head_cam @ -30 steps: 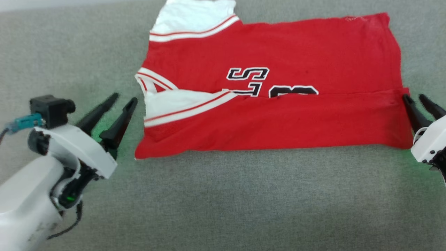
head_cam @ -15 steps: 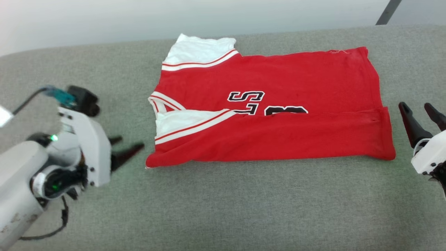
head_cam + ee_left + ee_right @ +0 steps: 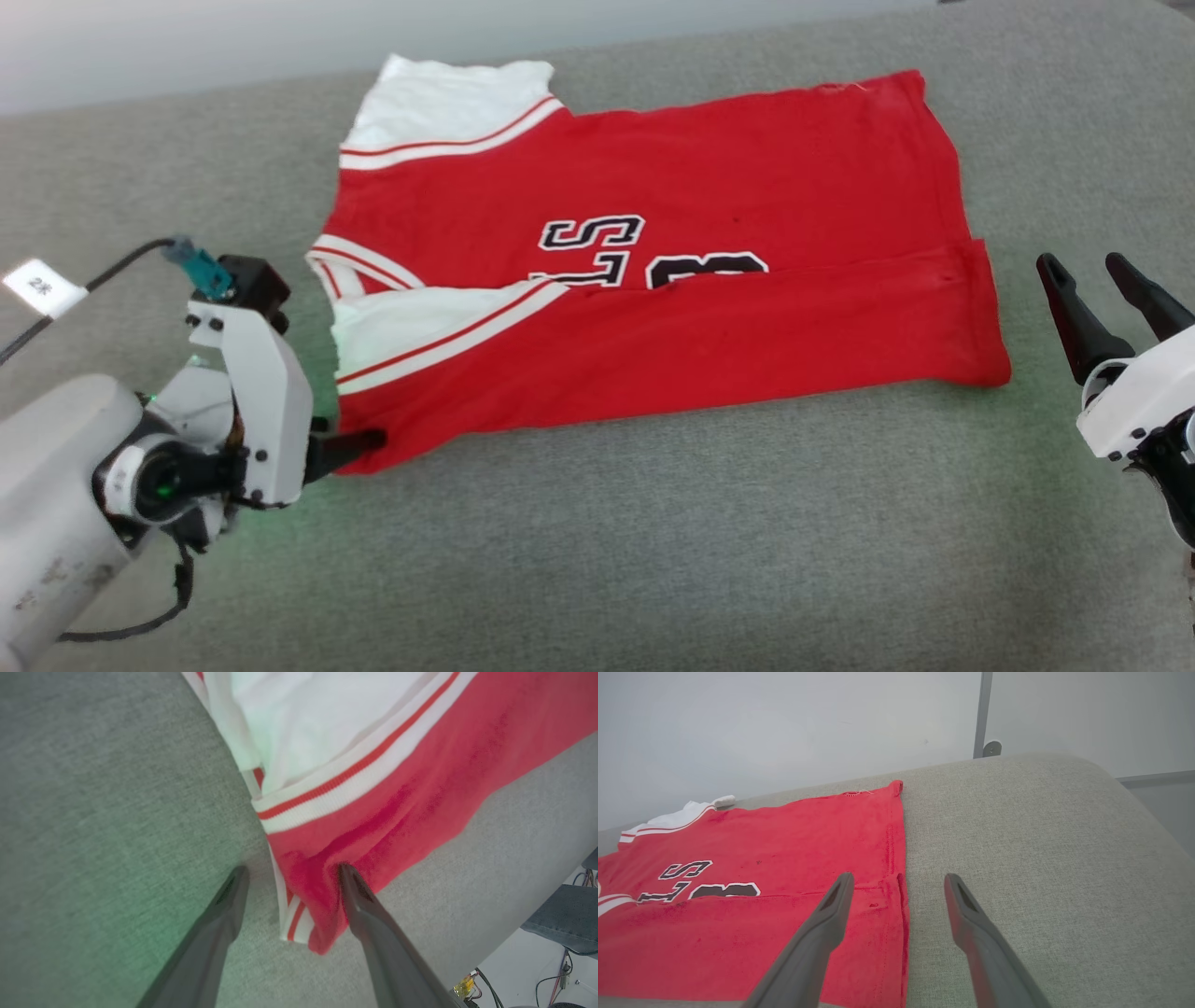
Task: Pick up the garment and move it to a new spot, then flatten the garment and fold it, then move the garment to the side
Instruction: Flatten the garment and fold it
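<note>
The garment (image 3: 747, 168) lies flat on the grey cushion, red with white striped sleeves at the left. Its near long edge is folded up over the black lettering. My left gripper (image 3: 359, 443) sits low at the garment's near left corner. In the left wrist view the left gripper (image 3: 292, 877) is open and straddles that corner, one finger on the grey cushion and the other finger (image 3: 359, 896) on red cloth (image 3: 420, 788). My right gripper (image 3: 1106, 271) stands open, clear of the hem on the right. In the right wrist view the right gripper (image 3: 896, 879) has the hem edge (image 3: 903, 933) between its fingers.
The grey cushion (image 3: 653, 560) stretches wide in front of the garment. Its far edge meets a pale wall, with a metal post (image 3: 983, 714) behind the right corner. Off its near edge I see a dark seat and cables (image 3: 560, 919). A white tag (image 3: 39, 285) hangs on the left arm's cable.
The head view has shifted. My left gripper has turned and dropped to the garment's near left corner. My right gripper has drawn back from the hem, and both jaws stand wider.
</note>
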